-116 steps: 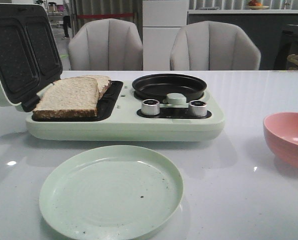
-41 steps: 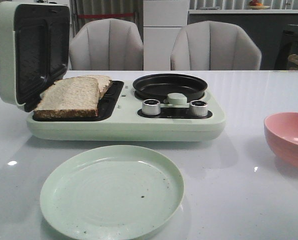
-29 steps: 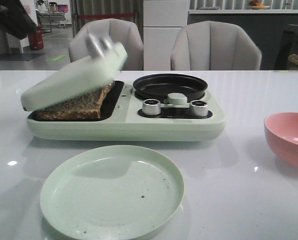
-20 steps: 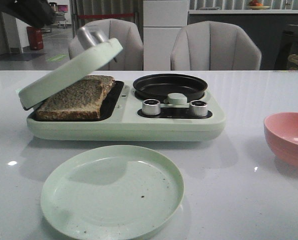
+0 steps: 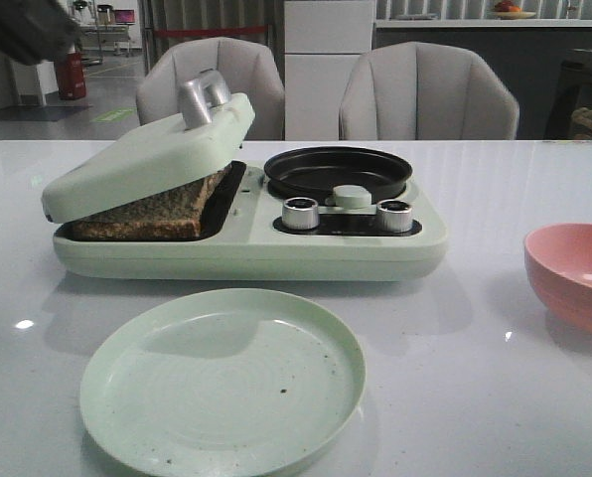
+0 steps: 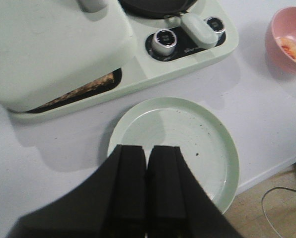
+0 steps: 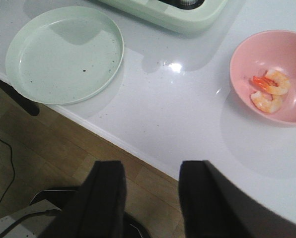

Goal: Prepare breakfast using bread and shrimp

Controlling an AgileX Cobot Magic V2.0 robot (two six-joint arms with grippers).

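— bread [image 5: 142, 214] sits under our half-lowered lid [image 5: 147, 154]; shrimp [image 7: 269, 89] wait in the pink bowl [image 7: 247, 74].
— we see the left gripper [image 6: 147, 191] pinched shut and empty, the right gripper [image 7: 150, 198] half open. the propped lid may press unevenly.

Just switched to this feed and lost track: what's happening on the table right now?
The sandwich maker's lid rests tilted on the bread, not fully shut. Neither arm is holding anything: the left gripper hangs over the empty green plate with fingers together, and the right gripper is open, back past the table edge. The shrimp lie in the pink bowl, and the black pan is empty.
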